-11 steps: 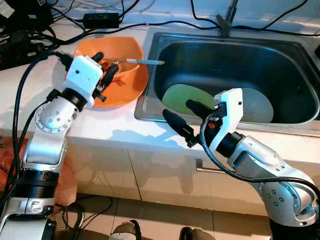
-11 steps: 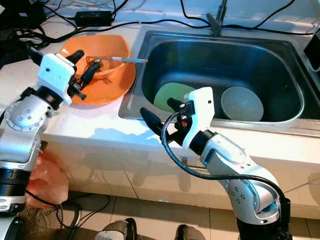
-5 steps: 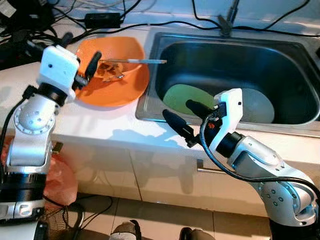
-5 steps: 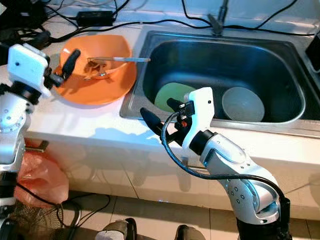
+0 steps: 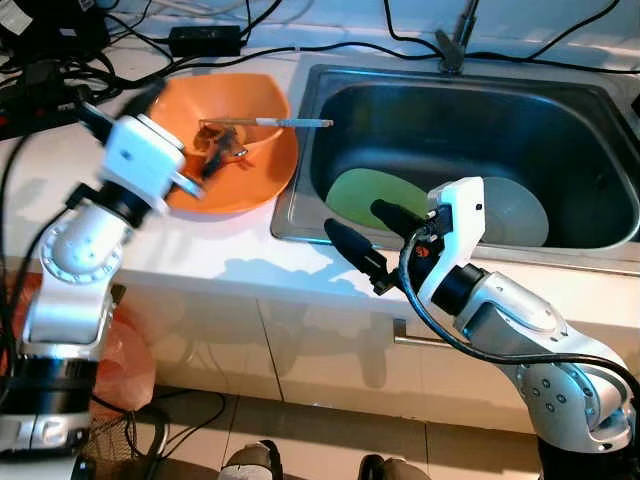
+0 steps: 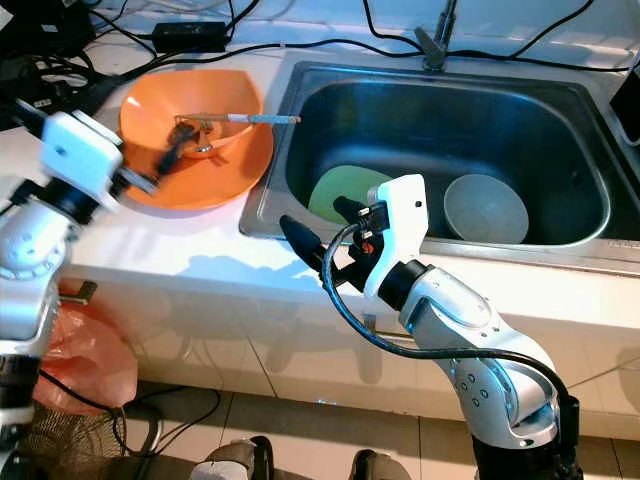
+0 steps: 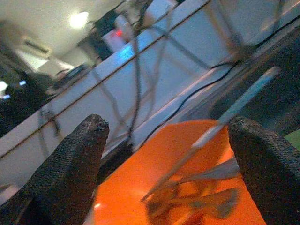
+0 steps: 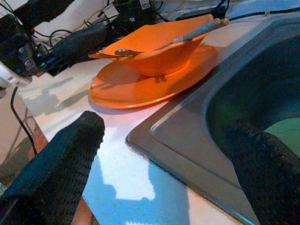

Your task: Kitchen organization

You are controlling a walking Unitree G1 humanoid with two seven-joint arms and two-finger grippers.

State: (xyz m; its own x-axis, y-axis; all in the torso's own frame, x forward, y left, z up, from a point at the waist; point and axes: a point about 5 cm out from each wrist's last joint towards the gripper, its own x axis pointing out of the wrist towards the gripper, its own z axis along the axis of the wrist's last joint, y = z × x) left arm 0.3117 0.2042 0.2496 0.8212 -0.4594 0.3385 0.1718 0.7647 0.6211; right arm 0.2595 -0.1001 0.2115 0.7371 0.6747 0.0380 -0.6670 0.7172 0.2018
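1. A steel sink (image 5: pixel 300 150) is set into a white counter (image 5: pixel 200 250); every place below is given relative to this sink.
2. Just beside the sink's left rim sits an orange plate (image 5: pixel 255 185) with an orange bowl (image 5: pixel 262 98) on it. The bowl holds cutlery, and one long utensil (image 5: pixel 290 122) pokes out over the sink's left edge.
3. Inside the sink lie a green plate (image 5: pixel 365 190) at the left and a grey bowl (image 6: pixel 485 208) to its right.
4. The left gripper (image 7: pixel 164 140) hovers at the plate's outer side, away from the sink, fingers spread wide and empty, aimed at the cutlery.
5. The right gripper (image 5: pixel 362 235) hangs over the sink's front rim, also spread and holding nothing.
6. Risk: the protruding utensil looks loosely balanced; a nudge from the left gripper could probably tip it into the sink.
7. Risk: pushing the bowl sideways might slide it, or the plate beneath, towards the sink's edge.
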